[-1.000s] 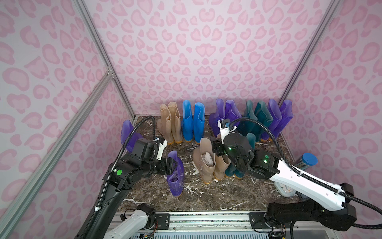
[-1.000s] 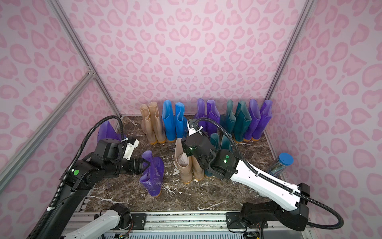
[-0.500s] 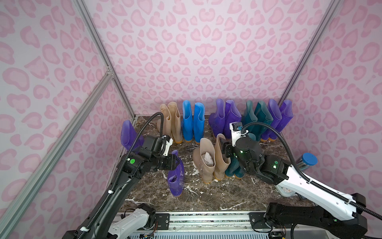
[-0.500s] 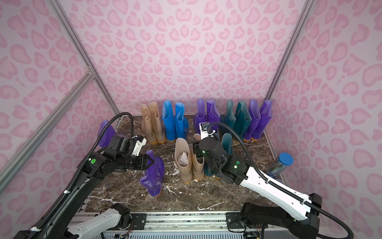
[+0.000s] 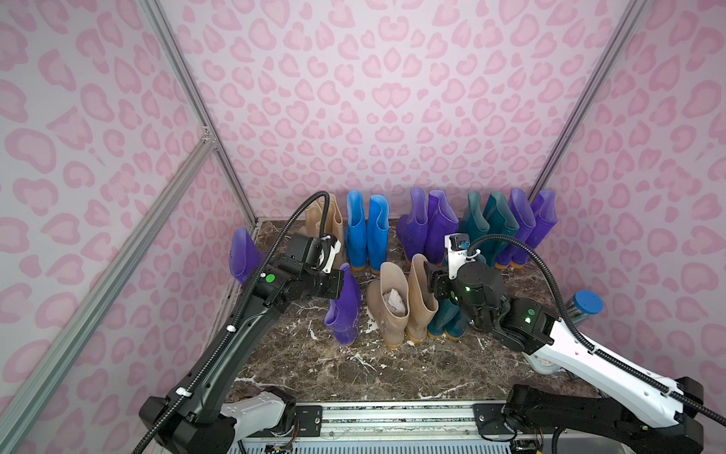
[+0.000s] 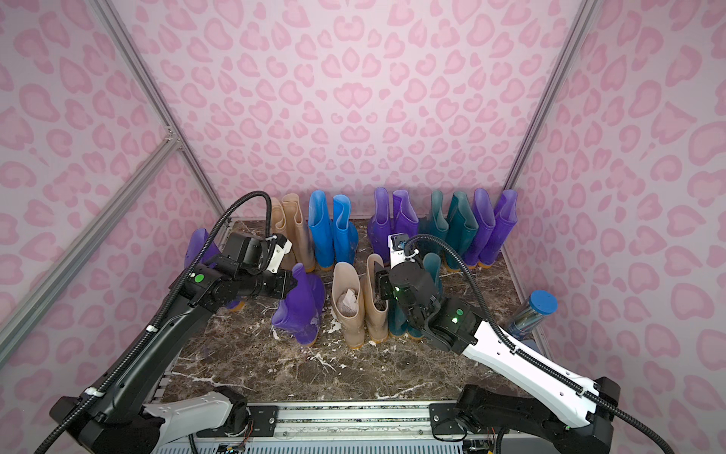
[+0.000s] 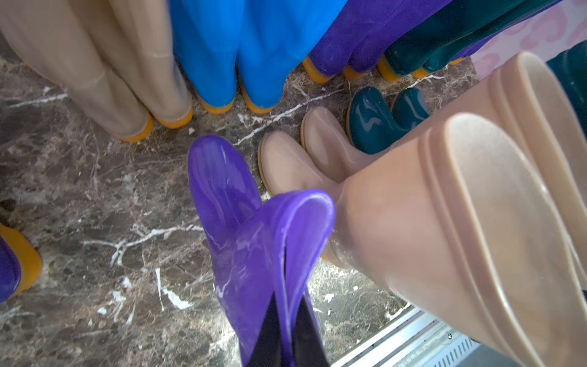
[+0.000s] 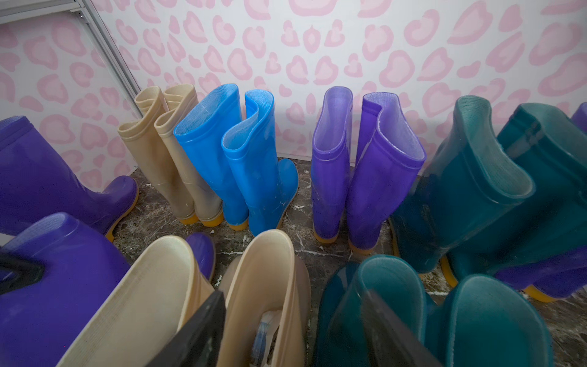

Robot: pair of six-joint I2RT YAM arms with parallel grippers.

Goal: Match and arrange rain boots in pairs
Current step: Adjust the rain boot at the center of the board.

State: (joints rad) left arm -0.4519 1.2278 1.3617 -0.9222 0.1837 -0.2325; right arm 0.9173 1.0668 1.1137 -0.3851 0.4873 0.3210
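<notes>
Two left fingers [image 7: 266, 330] apparently pinch purple boot [image 7: 222, 181].

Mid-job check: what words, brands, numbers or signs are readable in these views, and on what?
None readable.
The rain boots show no print.
The blue-capped cylinder is too blurred to tell.
The paper stuffed in a beige boot shows no legible marks.

The left arm [image 5: 235, 338] is mostly black, the right arm [image 5: 601, 365] white with black joints, each with a ribbed black cable [image 5: 495, 236].
</notes>
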